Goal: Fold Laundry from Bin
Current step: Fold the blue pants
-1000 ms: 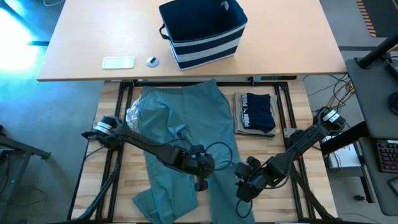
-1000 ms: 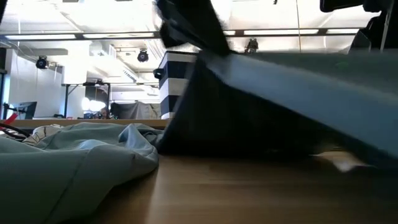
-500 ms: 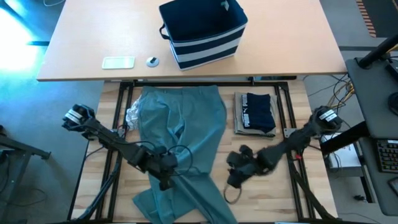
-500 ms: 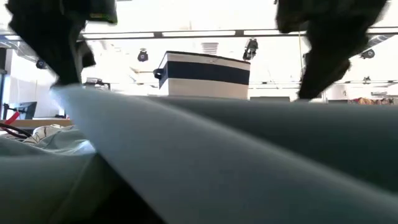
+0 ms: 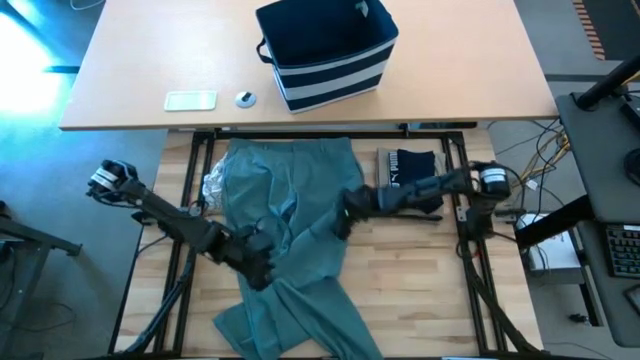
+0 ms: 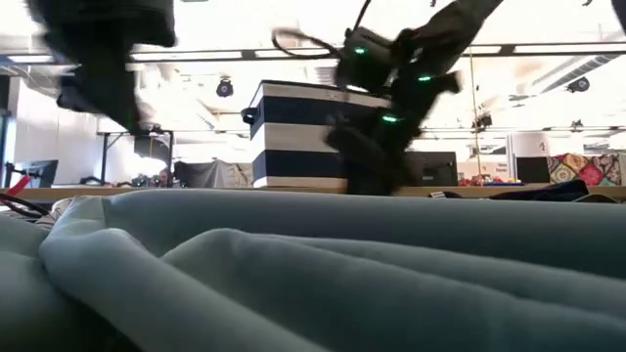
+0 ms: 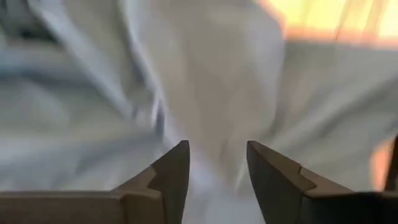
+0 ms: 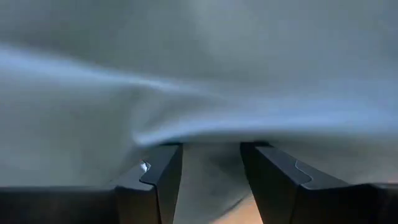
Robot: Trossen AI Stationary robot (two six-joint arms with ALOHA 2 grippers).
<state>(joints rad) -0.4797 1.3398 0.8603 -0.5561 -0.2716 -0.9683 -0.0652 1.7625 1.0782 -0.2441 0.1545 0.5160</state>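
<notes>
Mid-counter on the teal-green garment | left hand parted, holding nothing | right hand parted over its edge, grip unclear | pinch hems evenly, imo

The bin stands on the far desk, with a flat card and a small round object to its left. On the nearer table the large garment lies spread left of centre, running from the far edge to the near edge. To its right, by the far edge, sits a folded stack of two garments. The left gripper is over the large garment's left part; the right gripper is at its right edge, between it and the stack.
</notes>
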